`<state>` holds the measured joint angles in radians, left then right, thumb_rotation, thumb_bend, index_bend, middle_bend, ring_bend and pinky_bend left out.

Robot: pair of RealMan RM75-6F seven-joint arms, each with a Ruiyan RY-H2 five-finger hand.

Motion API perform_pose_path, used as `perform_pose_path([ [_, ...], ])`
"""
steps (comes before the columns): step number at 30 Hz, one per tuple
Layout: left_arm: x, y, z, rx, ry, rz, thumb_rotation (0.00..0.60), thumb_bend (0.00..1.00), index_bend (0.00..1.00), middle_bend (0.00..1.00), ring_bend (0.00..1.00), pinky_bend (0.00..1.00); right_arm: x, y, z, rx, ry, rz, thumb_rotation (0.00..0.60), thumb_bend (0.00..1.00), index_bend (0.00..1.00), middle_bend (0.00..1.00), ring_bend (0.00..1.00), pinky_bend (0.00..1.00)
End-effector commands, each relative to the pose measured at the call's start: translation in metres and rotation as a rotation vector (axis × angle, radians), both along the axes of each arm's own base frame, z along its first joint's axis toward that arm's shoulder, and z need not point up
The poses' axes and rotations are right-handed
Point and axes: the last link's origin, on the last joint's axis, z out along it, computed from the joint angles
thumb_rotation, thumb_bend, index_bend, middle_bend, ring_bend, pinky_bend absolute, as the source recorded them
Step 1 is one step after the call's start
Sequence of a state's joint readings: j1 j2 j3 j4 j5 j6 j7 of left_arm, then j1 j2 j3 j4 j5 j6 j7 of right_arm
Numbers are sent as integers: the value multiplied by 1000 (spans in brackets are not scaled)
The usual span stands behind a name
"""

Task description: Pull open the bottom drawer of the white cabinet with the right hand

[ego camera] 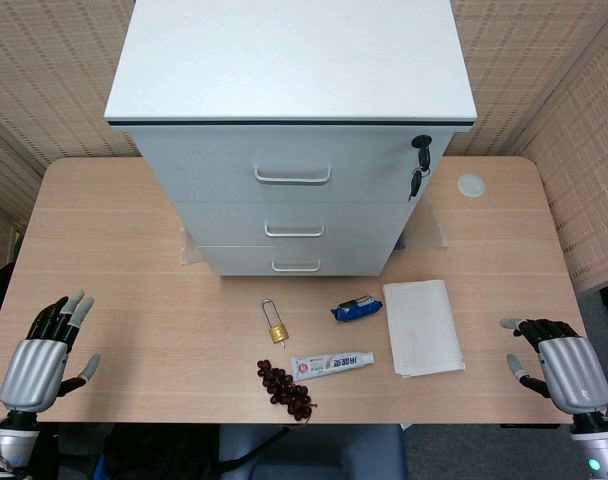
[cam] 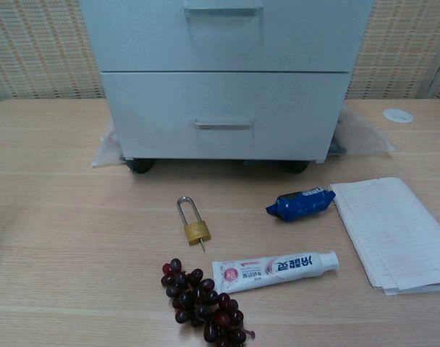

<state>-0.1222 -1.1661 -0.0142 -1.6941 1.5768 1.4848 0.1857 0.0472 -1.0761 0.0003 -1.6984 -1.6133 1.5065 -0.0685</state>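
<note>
The white cabinet (ego camera: 294, 120) stands at the back middle of the table, all three drawers closed. Its bottom drawer (ego camera: 296, 260) (cam: 223, 116) has a slim metal handle (ego camera: 296, 266) (cam: 223, 124). My right hand (ego camera: 559, 365) hovers above the table's front right corner, fingers apart, holding nothing, far from the drawer. My left hand (ego camera: 42, 350) hovers above the front left corner, fingers spread and empty. Neither hand shows in the chest view.
In front of the cabinet lie a brass padlock (ego camera: 275, 326), a blue packet (ego camera: 357, 309), a toothpaste tube (ego camera: 332, 364), dark grapes (ego camera: 284, 387) and a stack of paper (ego camera: 422, 326). Keys (ego camera: 418, 165) hang from the top drawer's lock. A white disc (ego camera: 471, 185) sits back right.
</note>
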Motion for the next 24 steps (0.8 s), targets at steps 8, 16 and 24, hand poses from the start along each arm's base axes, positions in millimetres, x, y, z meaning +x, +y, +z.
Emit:
perform_pose_path([
  [8,0,-1,0,-1,0,-1,600,327,25,0,0,104,1,-1,2,-20,-2,15,600,301,319,426,358,359],
  [16,2,1,1,1,4,-8,600,326,25,0,0,104,15,-16,5,-22,42,63,600,301,319,430,358,360],
  [24,4,1,1,-4,4,-21,600,327,25,0,0,104,57,-53,-6,11,121,157,600,301,307,627,610,638],
])
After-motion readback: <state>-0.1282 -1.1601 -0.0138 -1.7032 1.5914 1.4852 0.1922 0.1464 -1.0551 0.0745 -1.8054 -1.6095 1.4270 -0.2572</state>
